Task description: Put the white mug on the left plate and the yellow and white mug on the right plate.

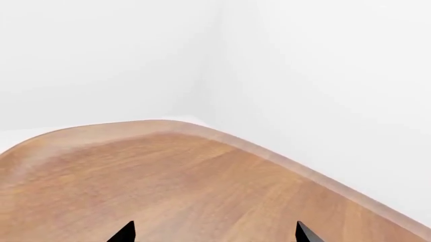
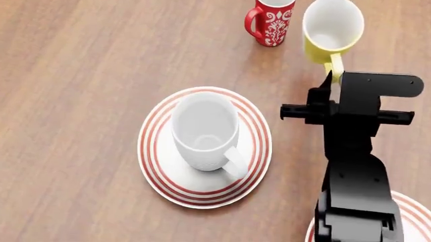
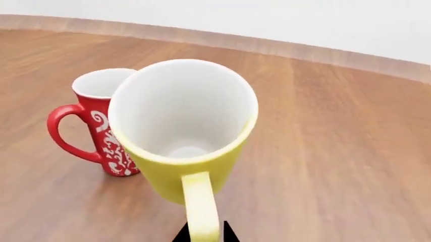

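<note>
text: none readable | red mug [image 2: 271, 21]: white ornament pattern only, no letters or numbers

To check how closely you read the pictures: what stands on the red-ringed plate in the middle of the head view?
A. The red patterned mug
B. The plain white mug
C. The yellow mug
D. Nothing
B: the white mug stands upright on the plate, while the yellow mug is held in the right gripper and the red mug stands on the bare table.
</note>
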{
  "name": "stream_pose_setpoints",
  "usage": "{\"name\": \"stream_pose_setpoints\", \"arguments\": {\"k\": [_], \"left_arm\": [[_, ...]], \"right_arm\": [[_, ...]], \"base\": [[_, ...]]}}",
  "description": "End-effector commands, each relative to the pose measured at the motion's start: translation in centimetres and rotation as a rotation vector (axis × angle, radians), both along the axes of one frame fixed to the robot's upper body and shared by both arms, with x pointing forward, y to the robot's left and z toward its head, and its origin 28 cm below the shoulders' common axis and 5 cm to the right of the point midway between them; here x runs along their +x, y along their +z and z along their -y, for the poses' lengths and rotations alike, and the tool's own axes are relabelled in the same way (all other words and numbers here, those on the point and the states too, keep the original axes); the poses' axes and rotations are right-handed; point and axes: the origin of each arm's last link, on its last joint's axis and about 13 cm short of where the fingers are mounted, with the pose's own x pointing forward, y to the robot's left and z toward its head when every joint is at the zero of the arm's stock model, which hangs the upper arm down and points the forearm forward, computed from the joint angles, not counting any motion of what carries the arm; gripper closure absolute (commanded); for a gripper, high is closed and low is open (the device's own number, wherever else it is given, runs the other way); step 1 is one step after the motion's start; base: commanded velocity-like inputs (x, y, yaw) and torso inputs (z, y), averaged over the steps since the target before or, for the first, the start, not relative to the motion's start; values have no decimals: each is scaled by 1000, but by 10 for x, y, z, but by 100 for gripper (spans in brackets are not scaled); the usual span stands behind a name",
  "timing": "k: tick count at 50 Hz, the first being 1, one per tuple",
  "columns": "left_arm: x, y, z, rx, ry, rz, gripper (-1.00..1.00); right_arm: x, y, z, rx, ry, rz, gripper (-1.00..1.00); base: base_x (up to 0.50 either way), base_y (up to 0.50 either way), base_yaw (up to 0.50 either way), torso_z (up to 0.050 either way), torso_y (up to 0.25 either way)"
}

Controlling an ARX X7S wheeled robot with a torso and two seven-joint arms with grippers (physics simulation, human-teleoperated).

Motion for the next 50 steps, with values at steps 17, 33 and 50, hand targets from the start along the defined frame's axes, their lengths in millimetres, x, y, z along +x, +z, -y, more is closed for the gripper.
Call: {"name": "stream_pose_setpoints", "arguments": {"k": [17, 33, 50], "left_arm": [[-2, 2, -1, -7, 5, 6, -100], [-2, 3, -1, -7, 7, 10, -100], [-2, 2, -1, -5, 9, 6, -100]], "right_arm": [[-54, -24, 23, 21, 9, -113, 100], [-102, -9, 22, -35, 20, -12, 100], [-149, -26, 36, -40, 4, -26, 100]], "base": [[0, 0, 0, 0, 0], [0, 0, 0, 0, 1], [0, 0, 0, 0, 0]]}}
